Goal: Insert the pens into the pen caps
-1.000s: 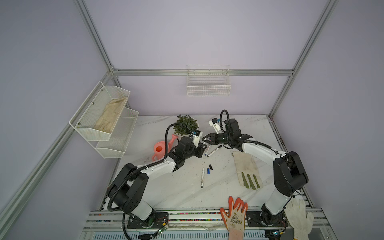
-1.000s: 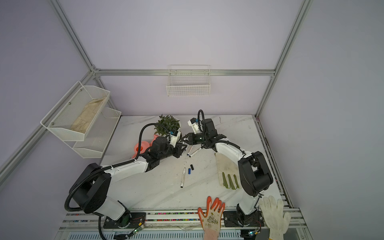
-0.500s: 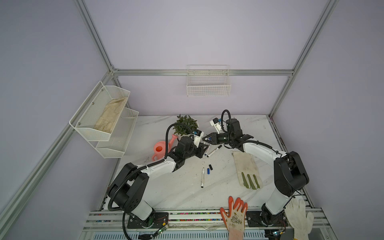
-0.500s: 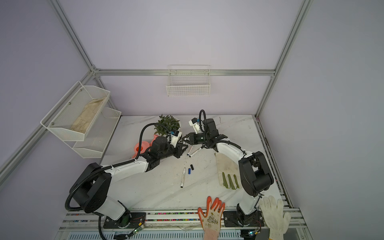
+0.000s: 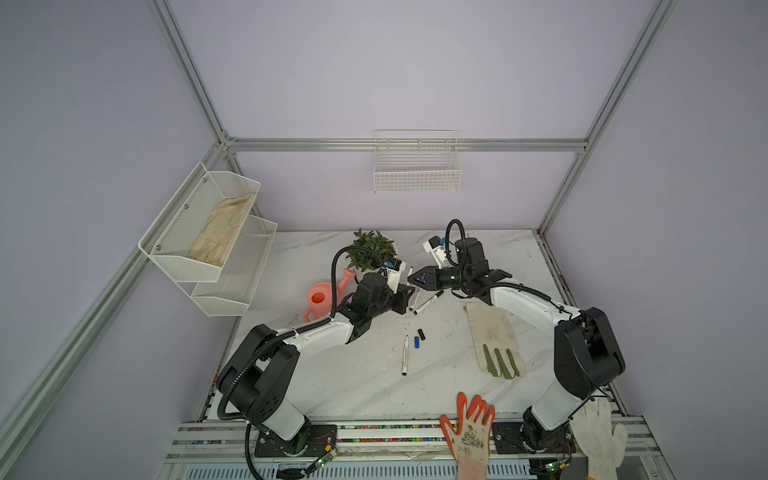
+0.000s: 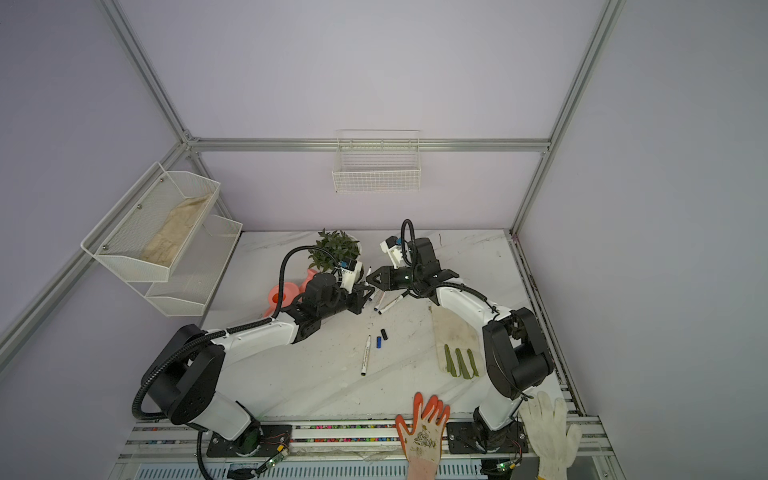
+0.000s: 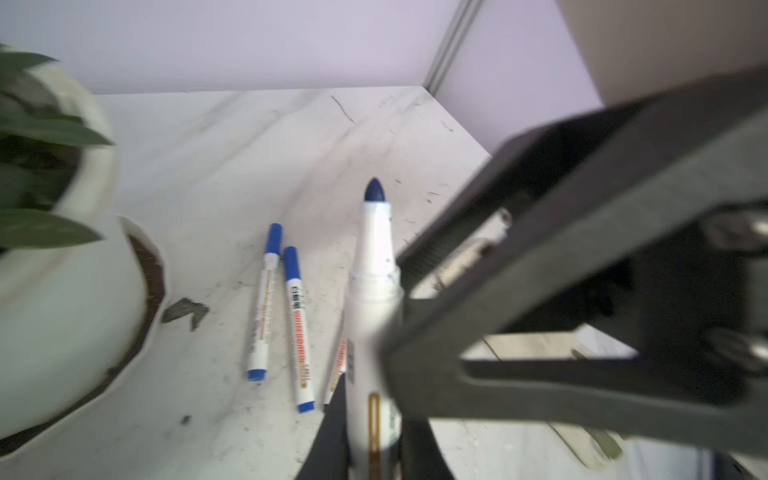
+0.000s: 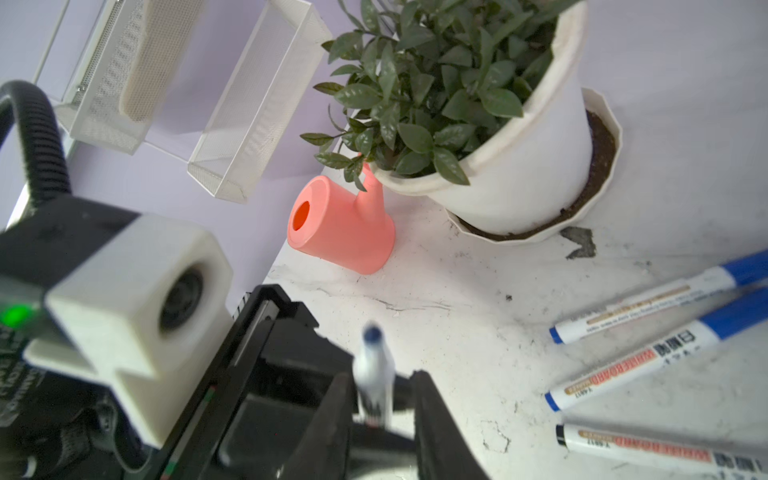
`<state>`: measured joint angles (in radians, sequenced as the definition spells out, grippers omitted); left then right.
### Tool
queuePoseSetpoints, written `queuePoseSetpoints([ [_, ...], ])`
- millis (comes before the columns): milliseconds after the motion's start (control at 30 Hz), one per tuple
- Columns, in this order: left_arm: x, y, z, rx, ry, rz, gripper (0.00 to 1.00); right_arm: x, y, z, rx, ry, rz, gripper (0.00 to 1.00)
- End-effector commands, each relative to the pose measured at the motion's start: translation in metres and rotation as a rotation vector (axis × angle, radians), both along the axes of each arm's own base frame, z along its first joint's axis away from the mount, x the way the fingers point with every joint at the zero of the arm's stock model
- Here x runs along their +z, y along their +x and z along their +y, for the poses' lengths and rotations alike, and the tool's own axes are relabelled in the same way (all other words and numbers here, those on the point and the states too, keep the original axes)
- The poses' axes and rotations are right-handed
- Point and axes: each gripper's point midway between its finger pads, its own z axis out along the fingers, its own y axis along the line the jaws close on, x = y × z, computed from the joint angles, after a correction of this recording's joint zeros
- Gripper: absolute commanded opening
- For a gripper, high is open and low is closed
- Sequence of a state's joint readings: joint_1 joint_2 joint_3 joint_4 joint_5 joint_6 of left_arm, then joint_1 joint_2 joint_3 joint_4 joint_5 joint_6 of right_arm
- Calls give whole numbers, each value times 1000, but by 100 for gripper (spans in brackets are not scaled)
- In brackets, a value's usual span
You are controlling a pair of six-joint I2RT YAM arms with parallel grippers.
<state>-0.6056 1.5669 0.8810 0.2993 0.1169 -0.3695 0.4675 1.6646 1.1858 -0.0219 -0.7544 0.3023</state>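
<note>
The left gripper (image 7: pixel 374 415) is pinching an uncapped pen (image 7: pixel 374 299) and holding it roughly upright, blue nib on top. It's up off the table (image 5: pixel 365 390), near the back middle. The right gripper (image 8: pixel 384 386) comes at it from the opposite side with its jaws spread, one finger on each side of the nib end. That bit is blurry, so I can't tell whether either finger is touching the pen.

It's pretty crowded around there. Three more pens (image 8: pixel 631 365) lie close together on the marble right below the two grippers, and two of them have blue caps on. The potted plant (image 5: pixel 370 251) sits just behind the left gripper, and the pink watering can (image 5: pixel 320 297) is beside that arm.

Closer to the front, well apart from all that, a loose pen (image 5: pixel 405 355) lies by itself. A blue cap (image 5: pixel 417 342) and a black cap (image 5: pixel 422 334) are just beside its far end. A work glove (image 5: pixel 494 336) lies flat near the right arm.
</note>
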Motion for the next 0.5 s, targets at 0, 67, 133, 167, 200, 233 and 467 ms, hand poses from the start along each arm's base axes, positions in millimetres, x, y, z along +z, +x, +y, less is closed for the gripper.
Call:
queuePoseSetpoints([
  [0,47,27,39,255,-41,-91,0,-37,-25,-17,-19,-187,31,32],
  [67,45,29,51,319,-27,-89,0,-65,-42,-23,-7,-314,59,32],
  [133,42,30,58,347,-14,-87,0,-94,-63,-24,37,-441,92,32],
  [167,42,30,61,354,-7,-87,0,-108,-75,-23,66,-503,102,31],
  [200,41,30,63,359,-3,-86,0,-121,-86,-22,96,-566,107,31],
  [233,41,30,63,358,-3,-86,0,-130,-94,-21,123,-610,107,31],
  [467,40,27,63,348,-3,-85,0,-159,-115,-21,181,-726,135,33],
])
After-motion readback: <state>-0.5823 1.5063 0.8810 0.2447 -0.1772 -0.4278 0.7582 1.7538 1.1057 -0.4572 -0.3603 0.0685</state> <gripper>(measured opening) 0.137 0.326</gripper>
